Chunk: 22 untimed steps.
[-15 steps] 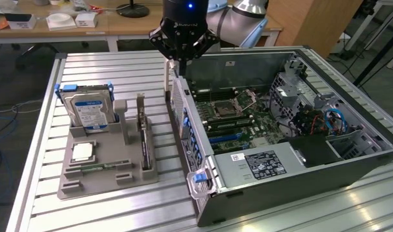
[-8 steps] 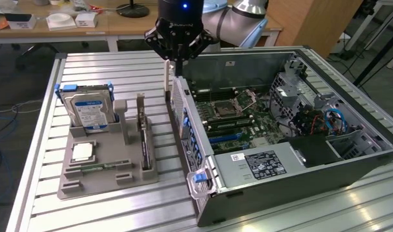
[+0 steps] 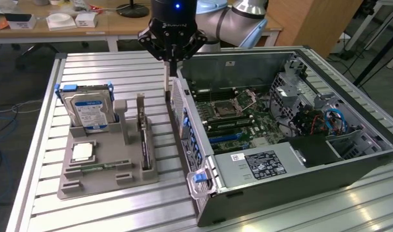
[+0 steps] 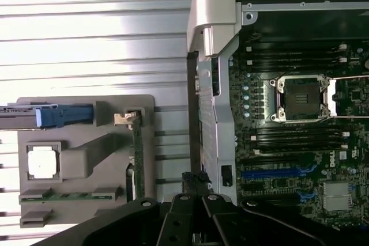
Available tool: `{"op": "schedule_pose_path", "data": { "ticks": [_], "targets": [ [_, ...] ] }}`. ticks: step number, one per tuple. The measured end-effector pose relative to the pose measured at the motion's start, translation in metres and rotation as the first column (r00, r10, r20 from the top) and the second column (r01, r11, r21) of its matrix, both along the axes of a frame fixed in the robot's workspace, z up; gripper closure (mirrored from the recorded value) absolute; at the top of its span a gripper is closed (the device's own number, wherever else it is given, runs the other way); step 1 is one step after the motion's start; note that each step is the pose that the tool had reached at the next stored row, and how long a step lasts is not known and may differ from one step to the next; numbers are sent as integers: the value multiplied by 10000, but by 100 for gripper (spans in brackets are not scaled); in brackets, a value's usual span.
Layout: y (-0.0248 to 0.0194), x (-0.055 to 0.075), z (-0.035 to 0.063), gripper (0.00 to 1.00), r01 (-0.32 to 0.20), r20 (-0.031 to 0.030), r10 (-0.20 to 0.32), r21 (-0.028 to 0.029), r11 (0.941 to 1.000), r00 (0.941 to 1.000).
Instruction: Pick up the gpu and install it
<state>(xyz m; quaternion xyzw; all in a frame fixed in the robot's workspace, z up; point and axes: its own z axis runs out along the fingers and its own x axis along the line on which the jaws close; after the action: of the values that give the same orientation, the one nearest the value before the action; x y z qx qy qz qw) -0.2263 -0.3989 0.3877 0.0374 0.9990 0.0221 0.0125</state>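
Note:
The gpu (image 3: 143, 133) stands on its long edge in a slot of the grey holder (image 3: 106, 181) on the table, a thin dark card with a pale bracket end. The wrist view looks down on the gpu (image 4: 138, 159) as a narrow green strip. My gripper (image 3: 173, 71) hangs shut with nothing in it, above the gap between the holder and the open computer case (image 3: 248, 54), close to the case's near side wall. In the wrist view the gripper (image 4: 193, 187) sits over that wall, apart from the gpu. Blue expansion slots (image 4: 277, 172) show on the motherboard inside.
The holder (image 4: 86, 159) also carries a silver hard drive with blue rails (image 3: 86, 108), a square processor (image 3: 83, 151) and a small memory stick (image 3: 96, 166). The case lies on its side with cables and a power supply (image 3: 261, 164) inside. Slatted metal table all around.

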Motion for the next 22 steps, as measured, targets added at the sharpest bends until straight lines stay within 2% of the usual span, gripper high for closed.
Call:
{"op": "schedule_pose_path", "data": {
  "ticks": [22],
  "targets": [
    [0, -384, -15, 89, 0, 0, 0, 1, 10000, 10000]
  ]
}}
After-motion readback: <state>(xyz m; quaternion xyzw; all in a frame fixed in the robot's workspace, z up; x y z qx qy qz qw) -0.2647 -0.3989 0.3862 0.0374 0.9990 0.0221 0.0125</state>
